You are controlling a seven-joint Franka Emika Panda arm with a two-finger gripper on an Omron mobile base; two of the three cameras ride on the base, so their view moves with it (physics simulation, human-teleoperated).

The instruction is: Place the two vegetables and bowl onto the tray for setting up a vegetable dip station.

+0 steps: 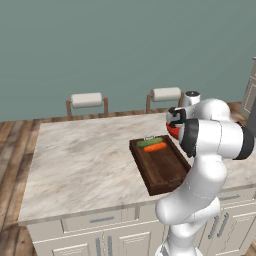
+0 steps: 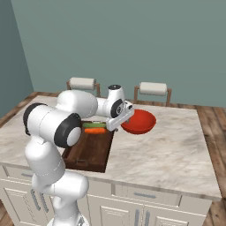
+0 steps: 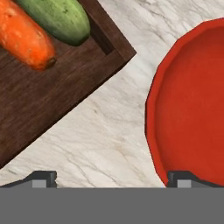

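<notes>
The dark wooden tray (image 1: pixel 162 170) lies on the marble island, and at its far end rest the green cucumber (image 1: pixel 149 142) and the orange carrot (image 1: pixel 155 147) side by side. The hand view catches that corner of the tray (image 3: pixel 52 96) with the carrot (image 3: pixel 24 37) and cucumber (image 3: pixel 59 17). The red bowl (image 2: pixel 141 121) sits on the counter just right of the tray. My gripper (image 3: pixel 116 179) hangs open over the bowl's near rim (image 3: pixel 192 109). One fingertip (image 3: pixel 188 177) is over the bowl, the other (image 3: pixel 43 177) over the marble by the tray.
The marble island counter (image 1: pixel 80 160) spreads wide to the left of the tray, with drawers below its front edge. Two stools (image 1: pixel 86 101) (image 1: pixel 166 95) stand behind its far side. A cabinet (image 1: pixel 250 90) rises at the right.
</notes>
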